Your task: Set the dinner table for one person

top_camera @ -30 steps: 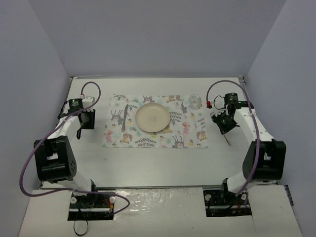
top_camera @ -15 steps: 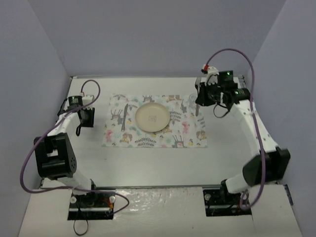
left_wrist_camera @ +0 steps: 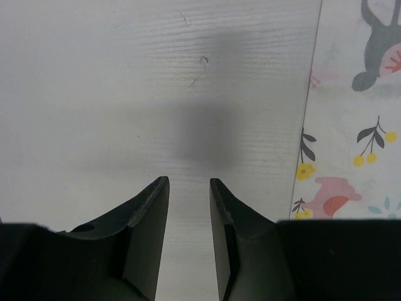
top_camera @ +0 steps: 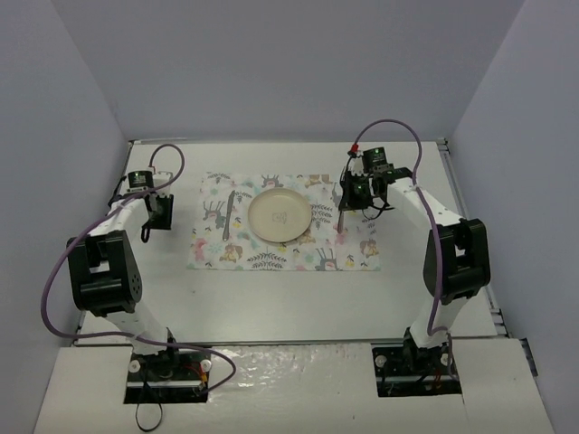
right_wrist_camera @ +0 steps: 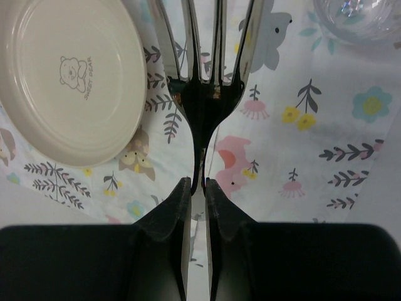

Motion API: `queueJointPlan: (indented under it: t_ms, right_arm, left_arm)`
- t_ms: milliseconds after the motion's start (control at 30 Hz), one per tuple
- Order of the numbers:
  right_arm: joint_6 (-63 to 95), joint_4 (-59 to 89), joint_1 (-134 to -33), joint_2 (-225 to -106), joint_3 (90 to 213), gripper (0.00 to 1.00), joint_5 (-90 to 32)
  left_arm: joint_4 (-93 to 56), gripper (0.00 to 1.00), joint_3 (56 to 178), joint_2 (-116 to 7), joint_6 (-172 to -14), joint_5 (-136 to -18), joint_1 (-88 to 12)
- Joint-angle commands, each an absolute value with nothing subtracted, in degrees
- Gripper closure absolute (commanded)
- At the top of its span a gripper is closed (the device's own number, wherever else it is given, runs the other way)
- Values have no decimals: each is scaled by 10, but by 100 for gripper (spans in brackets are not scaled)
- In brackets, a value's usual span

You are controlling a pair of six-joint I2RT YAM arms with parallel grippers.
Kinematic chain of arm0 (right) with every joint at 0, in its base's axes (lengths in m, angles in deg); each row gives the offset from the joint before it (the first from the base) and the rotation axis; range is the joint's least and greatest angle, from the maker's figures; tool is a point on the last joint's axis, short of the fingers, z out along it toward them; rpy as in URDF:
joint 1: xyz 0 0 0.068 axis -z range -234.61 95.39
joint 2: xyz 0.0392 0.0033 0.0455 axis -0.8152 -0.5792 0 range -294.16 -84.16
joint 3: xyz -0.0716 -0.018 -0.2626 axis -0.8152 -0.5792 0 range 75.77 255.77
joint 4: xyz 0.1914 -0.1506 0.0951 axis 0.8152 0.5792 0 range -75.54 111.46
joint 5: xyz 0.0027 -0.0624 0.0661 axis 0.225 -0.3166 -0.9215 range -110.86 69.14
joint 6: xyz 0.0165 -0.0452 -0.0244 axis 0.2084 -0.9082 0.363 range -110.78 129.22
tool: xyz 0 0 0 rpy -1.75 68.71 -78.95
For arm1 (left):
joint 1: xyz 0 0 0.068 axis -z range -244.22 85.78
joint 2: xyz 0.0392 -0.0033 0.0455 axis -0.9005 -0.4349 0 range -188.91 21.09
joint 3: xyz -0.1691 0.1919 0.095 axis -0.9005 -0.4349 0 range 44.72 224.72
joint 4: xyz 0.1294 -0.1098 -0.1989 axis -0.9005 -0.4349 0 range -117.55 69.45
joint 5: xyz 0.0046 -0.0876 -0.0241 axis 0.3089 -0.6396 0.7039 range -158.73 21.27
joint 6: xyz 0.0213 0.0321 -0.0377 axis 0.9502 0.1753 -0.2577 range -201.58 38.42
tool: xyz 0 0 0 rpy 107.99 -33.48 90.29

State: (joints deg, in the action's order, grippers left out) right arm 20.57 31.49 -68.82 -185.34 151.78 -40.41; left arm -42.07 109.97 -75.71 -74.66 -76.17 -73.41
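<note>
The dinner table (top_camera: pixel 271 289) is a broad, matte white top that fills the floor of the scene under both arms; the left wrist view shows a faint wood grain on it. On its far middle lies the cloth placemat (top_camera: pixel 344 249), white and printed with small animals and flowers.

Half a second ago the right gripper (right_wrist_camera: pixel 197 188) was further right, near the mat's far right corner. Now it hangs over the mat just right of the plate (top_camera: pixel 280 217). Its fingers are pressed on the handle of a shiny metal fork (right_wrist_camera: pixel 203 106), the tines pointing away from the wrist.

The plate is round, cream, with a raised rim, and has a little bear drawing with words that seem to read "SWEET BEAR". A clear glass (right_wrist_camera: pixel 357 15) stands at the mat's far right.

The left gripper (left_wrist_camera: pixel 189 182) has hardly moved. It is a little apart and holds nothing, over bare table beside the mat's left edge.
</note>
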Motion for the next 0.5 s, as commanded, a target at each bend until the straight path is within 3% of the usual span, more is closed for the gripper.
queueJointPlan:
  t_ms: [0, 467]
  right_arm:
    - [200, 274, -700, -1884, 1546, 100, -390]
    - [198, 271, -708, -2004, 1594, 100, -355]
  left_arm:
    - [-423, 71, 1124, -750, -753, -758, -735]
    - [-421, 70, 1120, -755, -750, -749, -729]
